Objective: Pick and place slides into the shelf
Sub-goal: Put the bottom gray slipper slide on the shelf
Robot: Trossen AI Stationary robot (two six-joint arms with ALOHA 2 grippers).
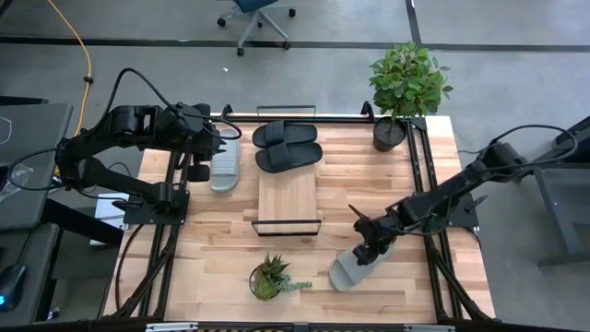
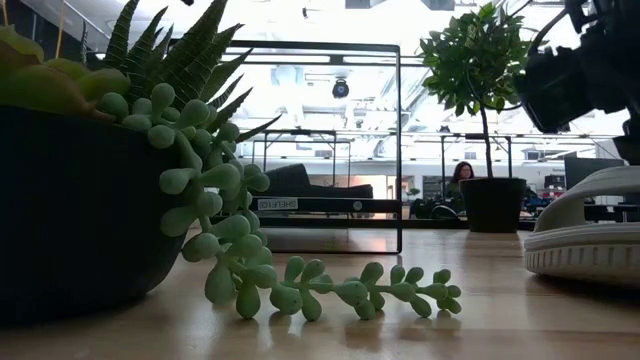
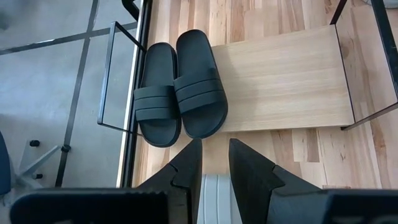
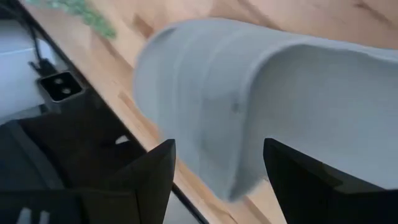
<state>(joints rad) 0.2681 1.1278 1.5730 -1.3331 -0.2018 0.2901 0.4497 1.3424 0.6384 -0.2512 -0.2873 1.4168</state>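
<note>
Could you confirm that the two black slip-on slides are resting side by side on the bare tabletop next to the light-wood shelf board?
Not quite: the high view shows the two black slip-on slides side by side on the light-wood shelf board itself, at its far end, not on the bare tabletop next to it.

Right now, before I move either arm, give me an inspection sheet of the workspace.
Surface: wooden tabletop, no spills seen.
Job's things: two black slides side by side on the shelf; one grey slide beside the shelf's far end; another grey slide near the front edge.
Clutter: succulent pot, leafy potted plant.
Pincers: left pincer closed above the first grey slide; right pincer open over the second.
Cables: yellow cable on the floor.
Surroundings: office chair; a seated person far behind.
</note>
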